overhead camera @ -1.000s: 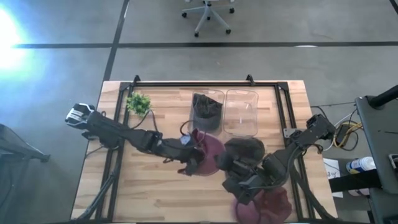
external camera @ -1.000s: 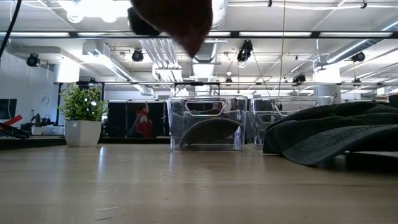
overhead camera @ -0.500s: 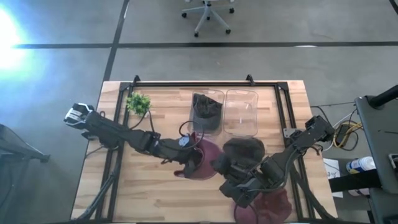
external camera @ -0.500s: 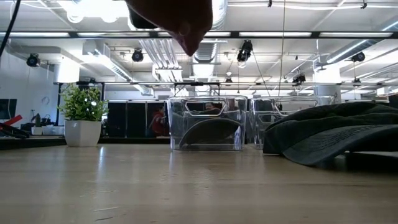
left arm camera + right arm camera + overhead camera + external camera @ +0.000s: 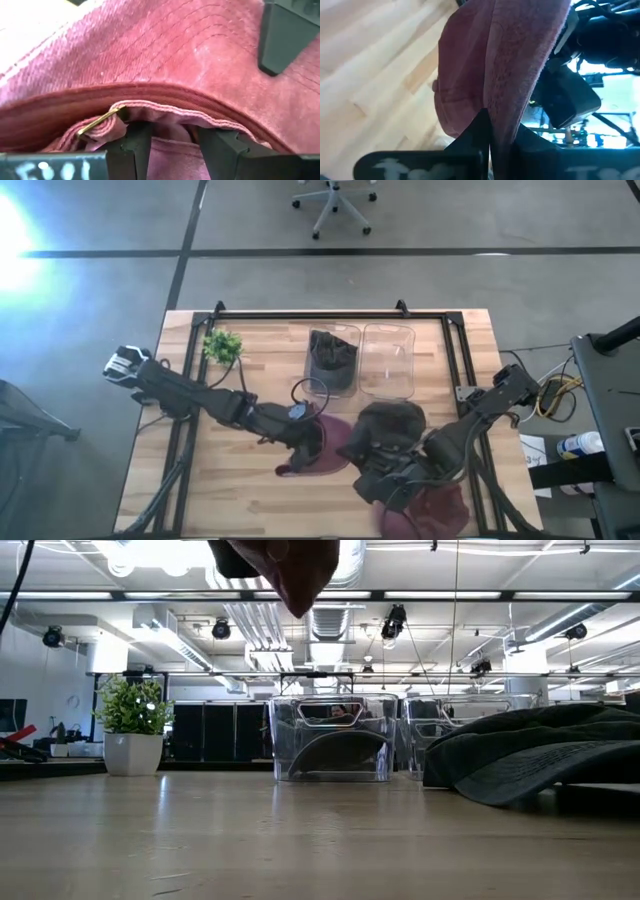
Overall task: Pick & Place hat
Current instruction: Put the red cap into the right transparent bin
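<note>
Holding the maroon hat (image 5: 322,445) jointly, both arms meet at the table's middle, in front of the two clear bins (image 5: 385,360); one bin already contains a dark hat (image 5: 331,352). You risk stretching or dropping the fabric if the arms pull apart unevenly, and the brim may catch on the dark grey hat (image 5: 392,423) lying just beside it. Note the left gripper (image 5: 170,145): its jaws stand narrow, pinching the hat's rear edge beside the brass strap buckle (image 5: 102,121). Note the right gripper (image 5: 487,132): its fingers are closed tightly on a fold of the same hat, lifted clear of the wooden table (image 5: 220,490).
</note>
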{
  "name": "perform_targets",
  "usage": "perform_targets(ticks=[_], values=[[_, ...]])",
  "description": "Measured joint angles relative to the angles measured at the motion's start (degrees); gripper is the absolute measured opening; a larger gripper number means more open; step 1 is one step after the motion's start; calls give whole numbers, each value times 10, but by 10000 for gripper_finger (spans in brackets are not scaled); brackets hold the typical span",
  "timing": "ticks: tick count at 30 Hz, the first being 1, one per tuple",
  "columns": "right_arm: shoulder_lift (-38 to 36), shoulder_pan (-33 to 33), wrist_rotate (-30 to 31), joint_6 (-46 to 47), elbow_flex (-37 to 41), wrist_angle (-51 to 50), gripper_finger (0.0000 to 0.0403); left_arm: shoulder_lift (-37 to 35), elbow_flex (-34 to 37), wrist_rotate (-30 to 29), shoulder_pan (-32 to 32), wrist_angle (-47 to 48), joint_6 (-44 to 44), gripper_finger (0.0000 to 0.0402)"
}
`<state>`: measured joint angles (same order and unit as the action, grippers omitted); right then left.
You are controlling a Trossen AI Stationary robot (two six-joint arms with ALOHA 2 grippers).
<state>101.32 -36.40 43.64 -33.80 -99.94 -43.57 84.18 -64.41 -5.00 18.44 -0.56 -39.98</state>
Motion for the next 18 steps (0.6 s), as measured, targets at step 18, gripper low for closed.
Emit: perform_targets(ticks=[18], values=[[-9,-12,-26,26,11,-40,31,-9,-80,-31,3,169,24,210]])
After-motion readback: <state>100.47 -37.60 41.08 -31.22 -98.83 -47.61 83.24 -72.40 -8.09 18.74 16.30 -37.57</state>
